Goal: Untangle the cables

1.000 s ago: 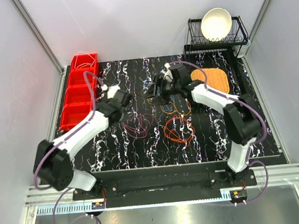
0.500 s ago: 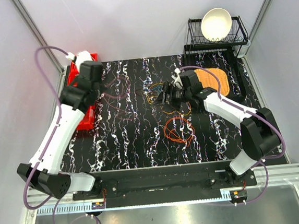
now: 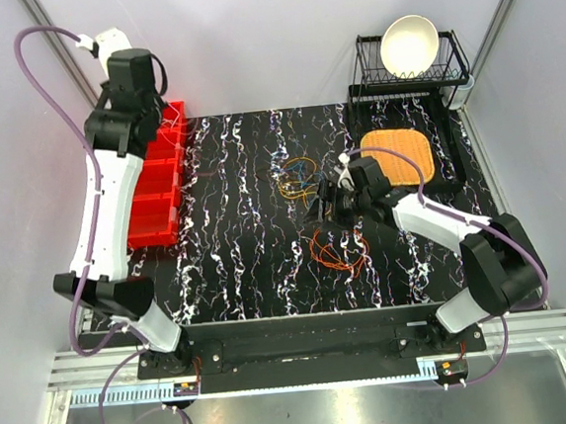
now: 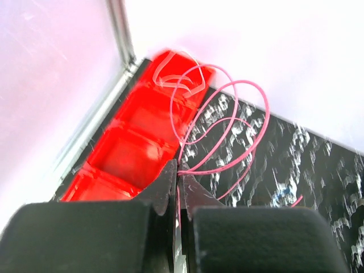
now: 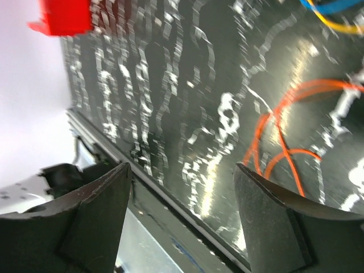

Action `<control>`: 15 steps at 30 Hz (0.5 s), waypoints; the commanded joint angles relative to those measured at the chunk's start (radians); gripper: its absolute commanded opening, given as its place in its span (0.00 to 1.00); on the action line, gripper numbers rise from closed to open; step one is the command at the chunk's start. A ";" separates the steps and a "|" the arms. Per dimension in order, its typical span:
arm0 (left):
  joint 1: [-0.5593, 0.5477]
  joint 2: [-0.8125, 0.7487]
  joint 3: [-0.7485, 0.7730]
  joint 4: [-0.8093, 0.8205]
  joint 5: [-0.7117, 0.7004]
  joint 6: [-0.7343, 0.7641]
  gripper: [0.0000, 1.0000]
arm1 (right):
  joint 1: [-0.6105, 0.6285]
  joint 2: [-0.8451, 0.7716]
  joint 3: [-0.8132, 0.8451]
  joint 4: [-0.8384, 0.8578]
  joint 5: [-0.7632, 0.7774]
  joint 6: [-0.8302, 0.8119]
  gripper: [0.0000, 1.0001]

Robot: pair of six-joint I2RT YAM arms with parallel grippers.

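LEFT PINCER (image 4: 176, 169), pressed together, pinches a thin pink cable (image 4: 266, 114). The cable's loose loops hang free, high above the far left corner, over a red plastic tray of square compartments (image 4: 131, 148). A pale loop of wire (image 4: 177, 77) lies in the tray's farthest compartment.

The right pincer (image 5: 182, 199) stands spread and empty, low over the middle of the bench. It sits between a loose coil of thin orange cables (image 3: 338, 247) on its near side and a smaller knot of yellow and blue cables (image 3: 298, 176) beyond it.

By the look of it, the job is partly done. One strand is clear of the rest and appears bound for the tray, while the two heaps on the bench are yet to be parted.

The black bench with white marbling (image 3: 238, 265) also carries an orange woven mat (image 3: 402, 152) at the far right. Beside the mat, a black wire dish rack (image 3: 453, 63) holds a cream bowl (image 3: 409, 44). White panels (image 3: 268, 35) on aluminium rails (image 3: 72, 67) wall in the cell.
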 commanded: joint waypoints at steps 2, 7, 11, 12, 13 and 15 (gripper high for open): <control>0.087 0.084 0.165 0.039 0.015 0.034 0.00 | 0.004 -0.068 -0.096 0.071 0.053 -0.059 0.78; 0.139 0.175 0.243 0.101 0.070 0.038 0.00 | 0.004 -0.157 -0.254 0.170 0.087 -0.071 0.79; 0.173 0.212 0.237 0.177 0.087 0.064 0.00 | 0.004 -0.255 -0.389 0.331 0.119 -0.077 0.79; 0.181 0.219 0.232 0.210 0.093 0.069 0.00 | 0.002 -0.295 -0.418 0.373 0.110 -0.074 0.79; 0.197 0.224 0.226 0.232 0.104 0.076 0.00 | 0.004 -0.318 -0.459 0.412 0.106 -0.077 0.79; 0.213 0.233 0.191 0.302 0.119 0.087 0.00 | 0.004 -0.389 -0.487 0.428 0.107 -0.079 0.82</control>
